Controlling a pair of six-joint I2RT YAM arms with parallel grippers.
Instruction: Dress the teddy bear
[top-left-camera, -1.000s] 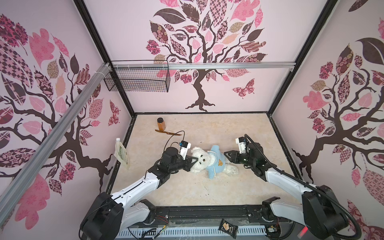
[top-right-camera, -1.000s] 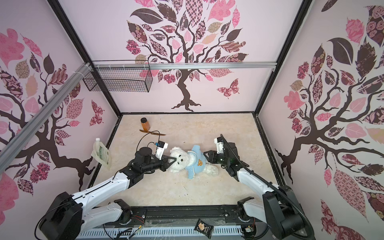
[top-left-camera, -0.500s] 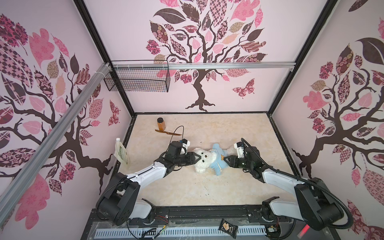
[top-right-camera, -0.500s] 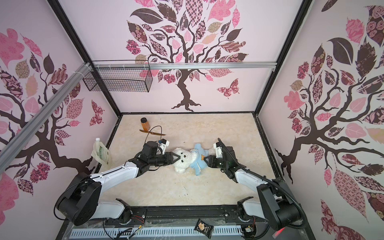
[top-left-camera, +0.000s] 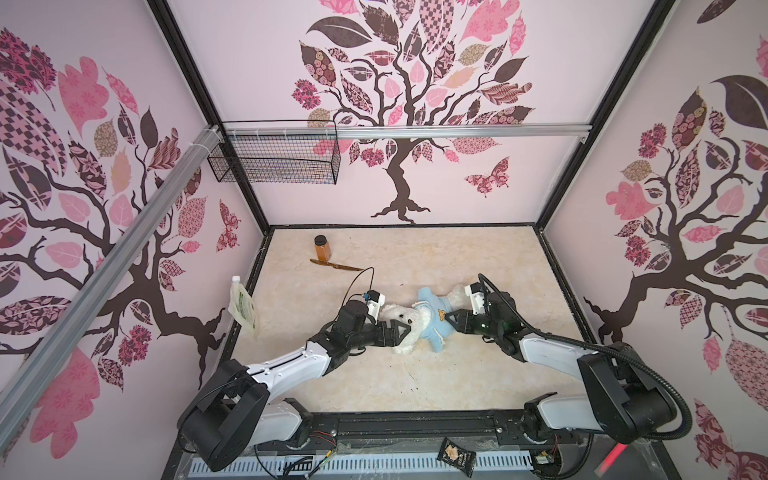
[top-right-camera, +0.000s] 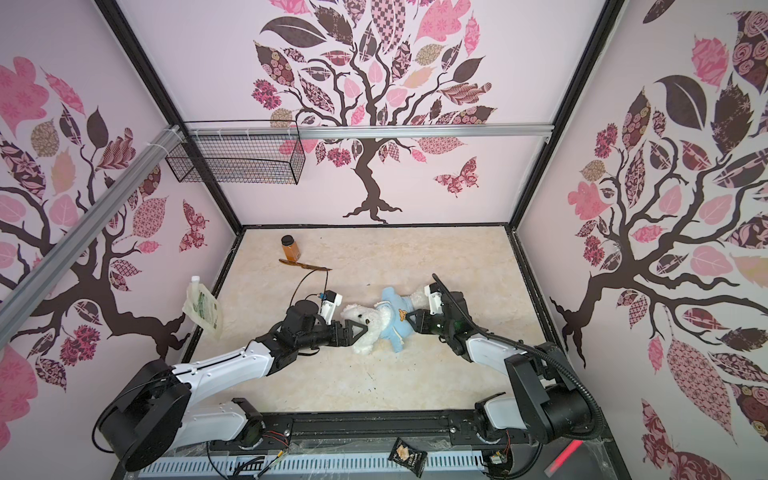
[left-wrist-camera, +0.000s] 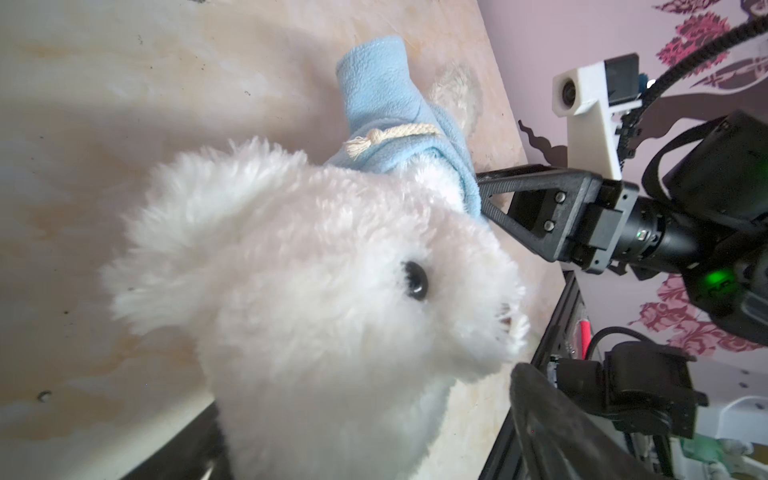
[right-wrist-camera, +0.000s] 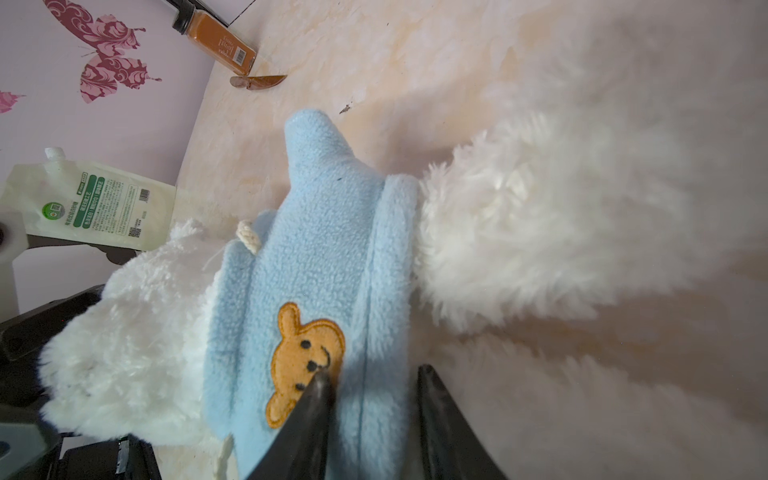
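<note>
Now the white fluffy plush teddy bear (top-left-camera: 404, 322) lies flat at the centre of both top views on the beige marbled tabletop (top-left-camera: 415, 257), head toward the left of frame, legs toward the right. Its small light blue fleece shirt (top-left-camera: 432, 318) with the orange bear-face patch already covers the chest. The right gripper (right-wrist-camera: 372, 374) has its jaws part open astride the shirt's lower hem, likely to tug it down toward the legs. The left gripper (top-left-camera: 402, 334) has its jaws wide apart either side of the head, gripping nothing, probably placed to brace the bear against that pull. Whether the arms fill the sleeves cannot be told.
</note>
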